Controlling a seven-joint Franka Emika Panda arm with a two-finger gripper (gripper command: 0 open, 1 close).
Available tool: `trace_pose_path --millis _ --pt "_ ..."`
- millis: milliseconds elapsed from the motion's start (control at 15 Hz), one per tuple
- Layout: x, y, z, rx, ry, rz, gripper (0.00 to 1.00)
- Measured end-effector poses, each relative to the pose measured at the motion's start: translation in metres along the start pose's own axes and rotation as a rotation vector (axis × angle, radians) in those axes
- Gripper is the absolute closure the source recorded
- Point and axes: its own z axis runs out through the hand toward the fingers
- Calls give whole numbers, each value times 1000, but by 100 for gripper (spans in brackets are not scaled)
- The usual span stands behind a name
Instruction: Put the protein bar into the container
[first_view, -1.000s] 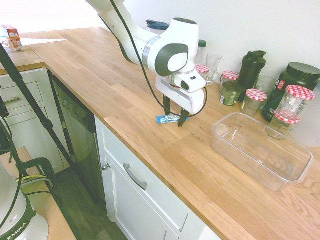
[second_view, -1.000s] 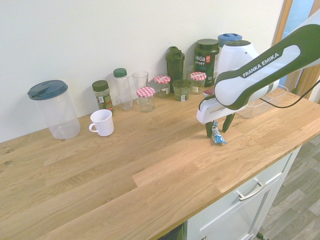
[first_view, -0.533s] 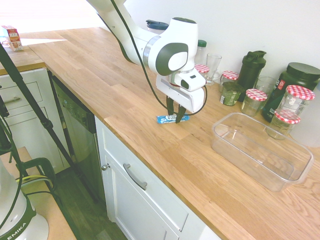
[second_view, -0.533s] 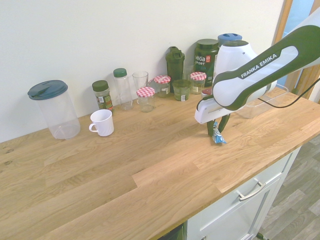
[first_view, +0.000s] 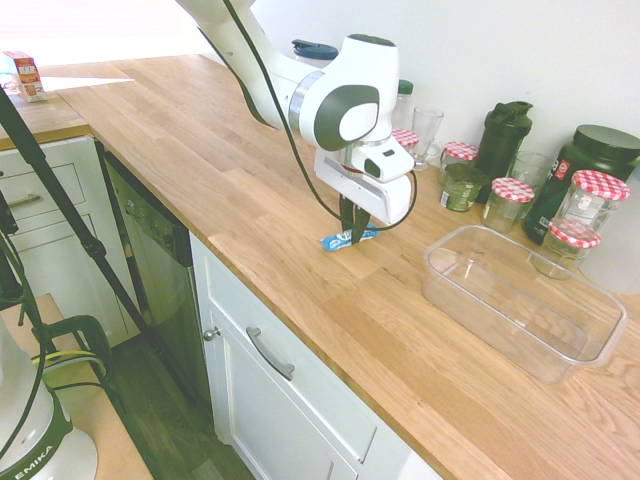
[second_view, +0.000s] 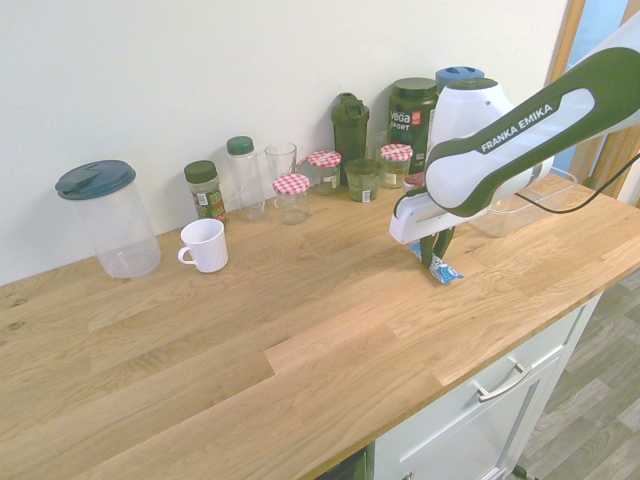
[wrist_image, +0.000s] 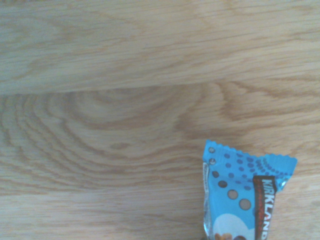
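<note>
The protein bar (first_view: 337, 242), in a shiny blue wrapper, is at the wooden counter's surface about midway from front to back. My gripper (first_view: 352, 236) points straight down, its dark fingers shut on the bar's middle. From the other side the protein bar (second_view: 445, 271) sticks out below the gripper (second_view: 432, 256). In the wrist view the protein bar (wrist_image: 245, 200) shows one crimped end over the wood grain. The container (first_view: 436, 286), a clear shallow tub, stands empty on the counter a hand's width beyond the bar; the arm hides much of the container (second_view: 512, 214) in the second exterior view.
Along the wall stand jars with red-checkered lids (first_view: 512, 200), a dark shaker bottle (first_view: 502, 135), a dark green tub (first_view: 590, 165) and glasses. Further along are a white mug (second_view: 205, 244) and a clear pitcher with a blue lid (second_view: 105, 215). The counter edge drops off well away from the bar.
The fingers have closed from wide open onto the bar. The bar has shifted and turned slightly on the counter.
</note>
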Motion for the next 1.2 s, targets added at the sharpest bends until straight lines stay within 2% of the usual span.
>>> trace_pose_path --millis 533,933,1200 --pt "52 57 -119 142 7 60 100" --pt "123 102 -149 167 -11 130 100" --pt "166 116 -136 151 -17 173 100"
